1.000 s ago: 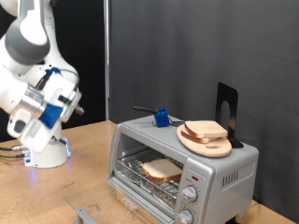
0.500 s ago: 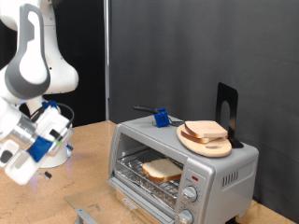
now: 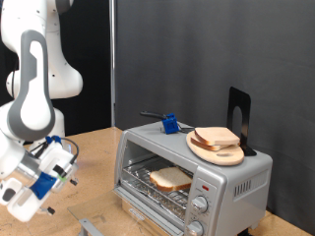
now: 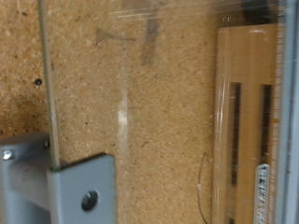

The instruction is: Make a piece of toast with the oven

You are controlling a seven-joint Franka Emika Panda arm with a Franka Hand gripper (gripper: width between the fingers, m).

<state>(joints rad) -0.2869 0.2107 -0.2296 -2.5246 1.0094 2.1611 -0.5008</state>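
Pale and soft-looking, the piece of toast (image 3: pixel 171 178) lay flat on the wire rack inside the oven (image 3: pixel 193 178), whose glass door hung open at the front, low toward the exterior view's bottom. Two more slices (image 3: pixel 218 139) sat stacked on a round wooden board (image 3: pixel 216 150) on the oven's roof, beside a small blue object (image 3: pixel 170 124) and a black stand (image 3: pixel 239 115). The claw (image 3: pixel 54 182) hung low at the exterior view's left, well apart from the oven and close over the cork-brown worktop (image 3: pixel 94 167); I could not tell how far it stood open, and nothing showed between its fingers. The wrist view gave only worktop grain, a grey metal edge, a blurred glassy pane and a slotted wooden piece at the right. The slice would likely be light, limp and easily dented or torn, so I judged a gentle pinch across one crust edge, where it is firmest, the safest hold.
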